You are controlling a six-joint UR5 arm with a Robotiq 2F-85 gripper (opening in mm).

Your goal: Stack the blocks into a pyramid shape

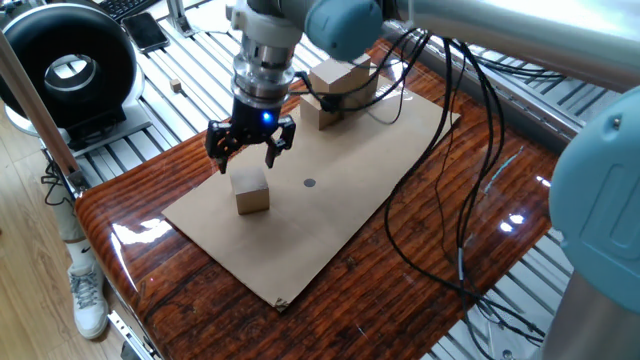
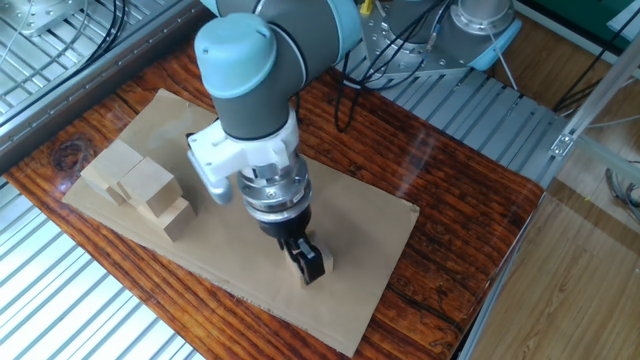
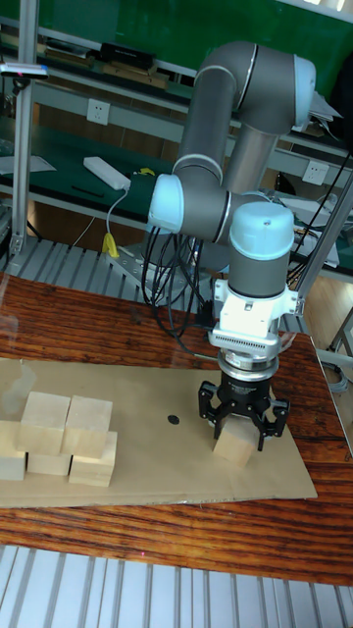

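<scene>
Glossy dark red-brown wooden table top [image 1: 480,200] carries a flat tan cardboard sheet [image 1: 340,200], laid at an angle to the table edges. All the larger blocks sit on this sheet.

Grey and light-blue UR5 arm [image 3: 235,128] reaches down over one end of the sheet, wrist approx. vertical. Black cables [image 1: 440,140] hang from the arm and loop over the table.

Cluster of plain light-tan wooden cubes [image 3: 59,437]: grouped at the opposite end of the sheet, well apart from the gripper. Tall fixed view shows two cubes side by side on top of lower cubes, w/ more partly hidden behind; exact count of the cluster cannot be told. In the other fixed view the same group [image 2: 140,190] sits near the sheet's far-left corner, cubes touching each other.

Single light-tan wooden cube [image 1: 250,190]: alone near the other end of the sheet, flat on the cardboard, upright, not touching any other cube.

Black two-finger gripper [image 1: 248,152]: directly above the single cube, fingers pointing down. Jaws spread wide; in the tall fixed view the fingertips straddle the cube's upper part, one on each side. Contact w/ the cube faces cannot be confirmed; a gap shows between fingers and cube in one fixed view. A blue indicator light glows on the gripper body.

Small dark round mark [image 1: 309,182] on the cardboard, near the single cube, between it and the cluster.
</scene>
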